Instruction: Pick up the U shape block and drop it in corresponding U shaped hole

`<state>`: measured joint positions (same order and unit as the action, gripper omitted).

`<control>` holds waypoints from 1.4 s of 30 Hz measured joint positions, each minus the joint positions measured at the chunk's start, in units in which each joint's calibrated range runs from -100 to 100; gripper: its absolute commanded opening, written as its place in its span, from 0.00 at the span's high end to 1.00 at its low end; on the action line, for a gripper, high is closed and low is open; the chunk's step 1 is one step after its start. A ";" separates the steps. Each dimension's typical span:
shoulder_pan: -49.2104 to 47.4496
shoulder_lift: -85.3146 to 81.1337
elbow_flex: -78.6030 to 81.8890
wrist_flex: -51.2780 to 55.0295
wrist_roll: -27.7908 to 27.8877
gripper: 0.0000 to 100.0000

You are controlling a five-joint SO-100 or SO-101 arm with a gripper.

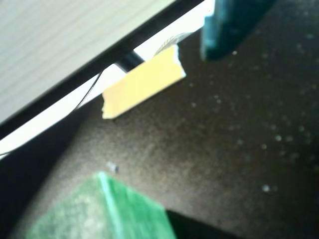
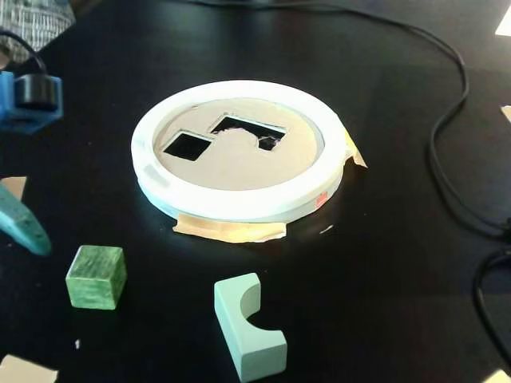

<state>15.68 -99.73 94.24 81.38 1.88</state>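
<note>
The pale mint U shape block lies on the black table near the front in the fixed view, its notch facing right. It is out of the wrist view. The U shaped hole is a dark cutout in the tan cardboard disc, which sits inside a white ring. My gripper reaches in from the left edge, well left of the block and touching nothing. Only one teal finger shows in the wrist view, at the top right; the other is hidden.
A darker green cube sits left of the block and fills the bottom of the wrist view. A square hole lies beside the U hole. Yellow tape holds the white ring's edge. Black cables run along the right.
</note>
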 measured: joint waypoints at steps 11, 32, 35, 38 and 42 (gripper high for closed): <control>0.50 0.00 0.00 0.00 0.00 0.09; 0.50 0.00 0.00 0.00 0.00 0.09; 0.50 0.00 0.00 0.00 0.00 0.09; 0.50 0.00 0.00 0.00 0.00 0.09; 0.50 0.00 0.00 0.00 0.00 0.09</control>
<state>16.18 -99.73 94.24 81.38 1.88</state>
